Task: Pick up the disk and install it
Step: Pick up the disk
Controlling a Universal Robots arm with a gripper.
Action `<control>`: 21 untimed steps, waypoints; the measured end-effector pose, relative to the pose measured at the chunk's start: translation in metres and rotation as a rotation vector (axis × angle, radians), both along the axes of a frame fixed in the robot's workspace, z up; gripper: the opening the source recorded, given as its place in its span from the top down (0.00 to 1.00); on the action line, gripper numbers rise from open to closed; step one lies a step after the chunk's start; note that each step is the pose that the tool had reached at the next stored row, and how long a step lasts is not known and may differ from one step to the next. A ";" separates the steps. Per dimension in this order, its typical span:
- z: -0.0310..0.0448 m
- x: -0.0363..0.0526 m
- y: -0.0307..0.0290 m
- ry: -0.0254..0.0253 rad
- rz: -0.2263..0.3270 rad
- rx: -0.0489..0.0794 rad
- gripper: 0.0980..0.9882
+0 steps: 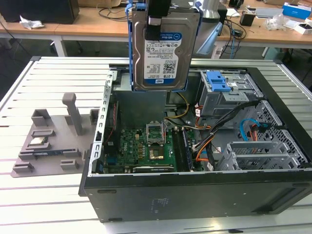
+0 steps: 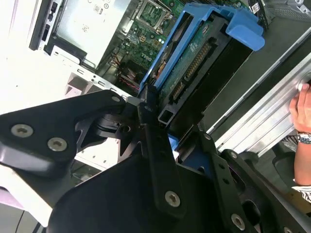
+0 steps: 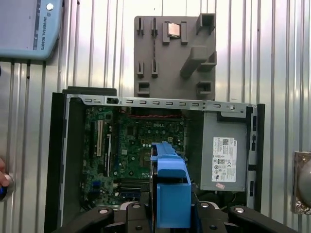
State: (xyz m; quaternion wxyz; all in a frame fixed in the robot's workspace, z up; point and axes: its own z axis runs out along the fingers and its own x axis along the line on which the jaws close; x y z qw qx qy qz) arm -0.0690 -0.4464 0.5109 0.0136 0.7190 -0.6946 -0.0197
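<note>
Black metal gripper (image 1: 157, 20), reaching straight down from overhead, was clamped shut on the upper edge of the flat rectangular silver metal disk (image 1: 160, 58). That disk hung upright directly beneath the fingers, its white-and-blue barcode label turned toward the exterior view and a bright blue plastic bracket running along its sides. It was suspended in the air over the open black computer case (image 1: 195, 200), above the green circuit-studded motherboard (image 1: 146, 146), with the case lying on a ribbed aluminium table (image 1: 44, 83) beside a grey moulded fixture tray (image 1: 48, 141).
</note>
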 end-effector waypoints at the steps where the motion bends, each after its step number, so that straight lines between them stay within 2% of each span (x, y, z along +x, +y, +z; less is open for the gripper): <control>1: -0.0001 0.0000 -0.0020 -0.0001 0.000 0.000 0.70; 7: -0.0006 0.0000 -0.0096 0.0000 0.000 -0.001 0.70; 21: -0.0023 0.0000 -0.0405 0.0000 0.000 -0.003 0.70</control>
